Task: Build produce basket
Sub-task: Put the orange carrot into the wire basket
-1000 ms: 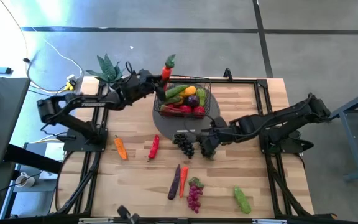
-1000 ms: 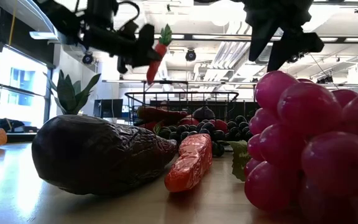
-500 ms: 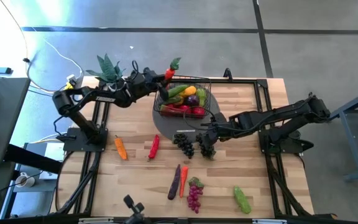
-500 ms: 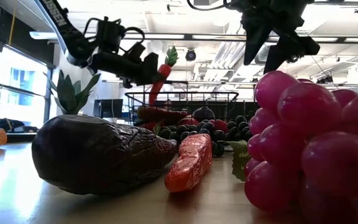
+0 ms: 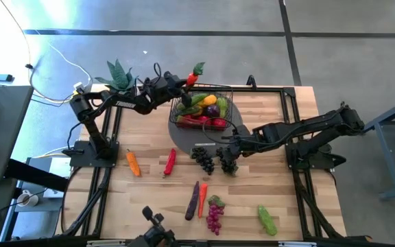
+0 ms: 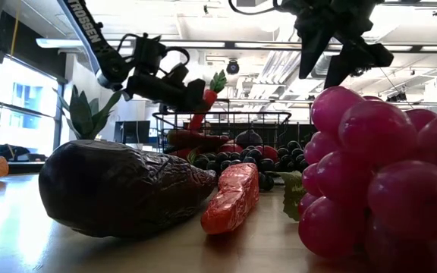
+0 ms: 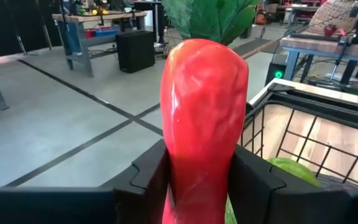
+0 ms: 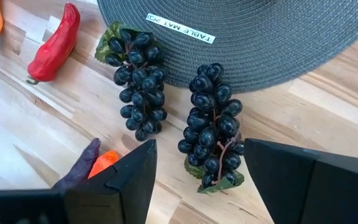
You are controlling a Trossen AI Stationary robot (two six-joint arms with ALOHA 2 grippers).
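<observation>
Basket: black wire-mesh basket [image 5: 202,110] sits on the 12 o'clock part of a grey round mat [image 5: 184,140], toward the table's far edge in the high view; already heaped with produce, a green piece, a yellow one, a purple one and red ones along its near side.
Radish: red radish with green leaves [image 5: 195,73] held in the air just at the basket's 11 o'clock corner, leaves pointing away from the arm; in the low view it hangs tilted above the basket's rim [image 6: 205,102].
Left gripper: left gripper [image 5: 182,81] is clamped on the radish; the wrist view shows both dark fingers [image 7: 151,180] pressed against the red body [image 7: 204,118].
Left arm pose: stretched nearly flat from its base at 9 o'clock, forearm running toward the basket, wrist level.
Right gripper: right gripper [image 5: 226,156] hovers over a bunch of dark grapes [image 8: 213,127], jaws spread to either side of it, not touching, holding nothing.
Right arm pose: reaches in from 3 o'clock, long and low, elbow raised, wrist tipped down at the table.
Second dark bunch: dark grape bunch [image 8: 135,74] lies just beside the first, both at the mat's 6 o'clock edge.
Red pepper: red pepper [image 5: 169,162] lies on the wood at 7 o'clock of the mat.
Orange carrot: orange carrot [image 5: 133,162] further toward 8 o'clock.
Near table: eggplant [image 5: 193,201], small carrot [image 5: 202,200], purple-red grapes [image 5: 214,214], green cucumber [image 5: 267,219].
Potted plant: spiky green plant [image 5: 118,74] at the far corner, 10 o'clock.
</observation>
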